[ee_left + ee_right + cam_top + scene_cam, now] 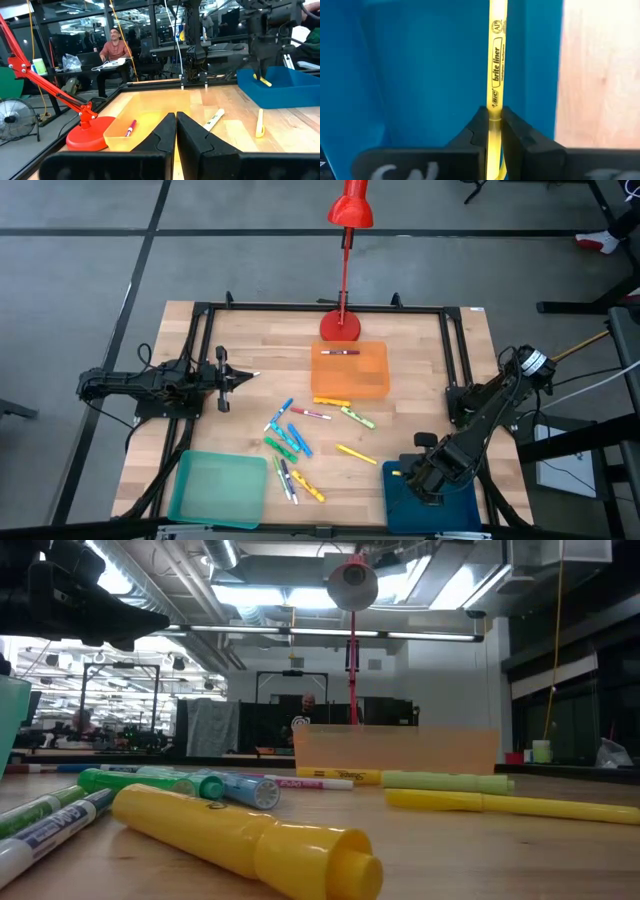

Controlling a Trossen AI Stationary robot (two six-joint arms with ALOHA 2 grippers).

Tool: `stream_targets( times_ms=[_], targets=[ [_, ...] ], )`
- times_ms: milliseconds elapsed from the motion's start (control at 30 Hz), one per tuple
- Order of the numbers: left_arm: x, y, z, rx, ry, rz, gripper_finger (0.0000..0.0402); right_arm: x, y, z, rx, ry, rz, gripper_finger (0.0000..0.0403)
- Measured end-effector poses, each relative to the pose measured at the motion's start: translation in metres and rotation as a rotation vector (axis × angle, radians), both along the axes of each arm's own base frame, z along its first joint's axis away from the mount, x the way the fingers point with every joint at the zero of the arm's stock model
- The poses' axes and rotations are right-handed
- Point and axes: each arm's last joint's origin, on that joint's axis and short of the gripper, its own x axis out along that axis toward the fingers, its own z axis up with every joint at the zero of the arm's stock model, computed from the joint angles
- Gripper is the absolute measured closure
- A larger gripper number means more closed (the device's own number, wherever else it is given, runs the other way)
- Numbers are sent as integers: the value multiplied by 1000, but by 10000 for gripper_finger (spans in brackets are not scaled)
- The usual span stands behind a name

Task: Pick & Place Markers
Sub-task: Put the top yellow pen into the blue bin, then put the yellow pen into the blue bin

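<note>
High view gives me the desk (240, 350) with three trays: orange (349, 370) at the back holding one pink marker (340, 352), teal (218, 487) front left, blue (432, 500) front right. Loose markers (290, 442) lie scattered between them. My right gripper (412, 474) is over the blue tray, clamped on a yellow highlighter (496, 65). My left gripper (243, 376) waits closed and empty over the desk's left side. I'd lower the highlighter inside the tray wall, then release. Its barrel reads "BIC brite liner".
</note>
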Motion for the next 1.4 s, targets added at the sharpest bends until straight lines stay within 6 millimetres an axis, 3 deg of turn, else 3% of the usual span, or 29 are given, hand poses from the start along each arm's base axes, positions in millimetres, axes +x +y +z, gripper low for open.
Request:
stream_targets(
  times_ms=[233,467,633,967,1400],
  targets=[
    [0,0,0,0,0,0,391,-4,0,-9,41,49,20,365],
    [0,0,0,0,0,0,391,-4,0,-9,41,51,23,265],
    [0,0,0,0,-1,0,389,-4,0,-9,41,50,23,232],
    [0,0,0,0,-1,0,390,-4,0,-7,37,47,58,233],
    [0,0,0,0,0,0,392,20,-7,37,42,-13,141,234]
  ],
)
